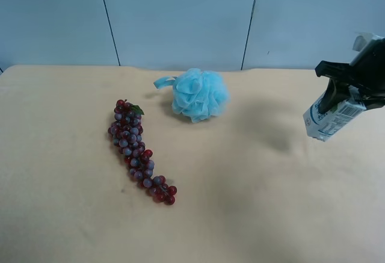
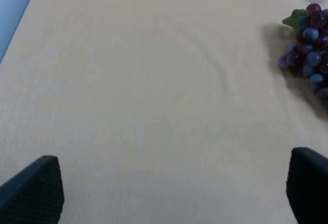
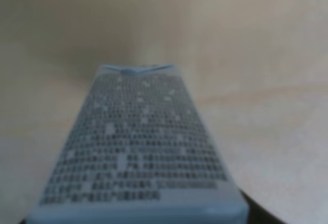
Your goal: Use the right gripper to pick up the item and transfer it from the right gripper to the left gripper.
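Observation:
The item is a white and pale blue carton [image 1: 328, 120] with small printed text. My right gripper [image 1: 348, 89] is shut on it and holds it tilted in the air above the table, at the right edge of the exterior high view. In the right wrist view the carton [image 3: 138, 147] fills the lower middle of the picture, blurred, and the fingers are hidden behind it. My left gripper [image 2: 174, 193] is open and empty, well above bare table; its two dark fingertips [image 2: 36, 188] show at the corners of the left wrist view. The left arm is out of the exterior high view.
A bunch of dark red and purple grapes [image 1: 139, 151] lies on the beige table [image 1: 271, 203] left of the middle; it also shows in the left wrist view [image 2: 307, 49]. A light blue bath sponge [image 1: 198, 94] sits behind it near the blue back wall.

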Controlling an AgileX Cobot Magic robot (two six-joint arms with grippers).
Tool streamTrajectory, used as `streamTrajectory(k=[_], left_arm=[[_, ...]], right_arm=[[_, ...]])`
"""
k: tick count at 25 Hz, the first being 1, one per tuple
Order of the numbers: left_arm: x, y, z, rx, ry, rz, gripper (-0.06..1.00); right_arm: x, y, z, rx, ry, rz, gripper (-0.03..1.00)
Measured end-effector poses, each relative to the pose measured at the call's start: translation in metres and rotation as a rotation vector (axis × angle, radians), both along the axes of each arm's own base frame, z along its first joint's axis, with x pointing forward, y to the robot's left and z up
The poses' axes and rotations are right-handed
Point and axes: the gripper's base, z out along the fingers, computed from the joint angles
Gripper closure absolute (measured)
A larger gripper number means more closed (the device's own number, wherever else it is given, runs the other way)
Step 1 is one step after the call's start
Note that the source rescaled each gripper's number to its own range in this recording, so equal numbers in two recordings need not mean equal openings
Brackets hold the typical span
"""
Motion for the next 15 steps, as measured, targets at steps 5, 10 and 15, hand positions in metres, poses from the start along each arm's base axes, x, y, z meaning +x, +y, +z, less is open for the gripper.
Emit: streamTrajectory(k=[5, 10, 15], left_arm=[[0.0, 0.0, 0.0, 0.0, 0.0, 0.0, 0.05], [0.0, 0.0, 0.0, 0.0, 0.0, 0.0, 0.05], [0.0, 0.0, 0.0, 0.0, 0.0, 0.0, 0.05]], right_arm=[[0.001, 0.008, 0.006, 0.091, -0.014, 0.03, 0.97], [0.003, 0.019, 0.011, 0.219, -0.05, 0.07, 0.97], [0.006, 0.03, 0.018, 0.346, -0.113, 0.114, 0.97]])
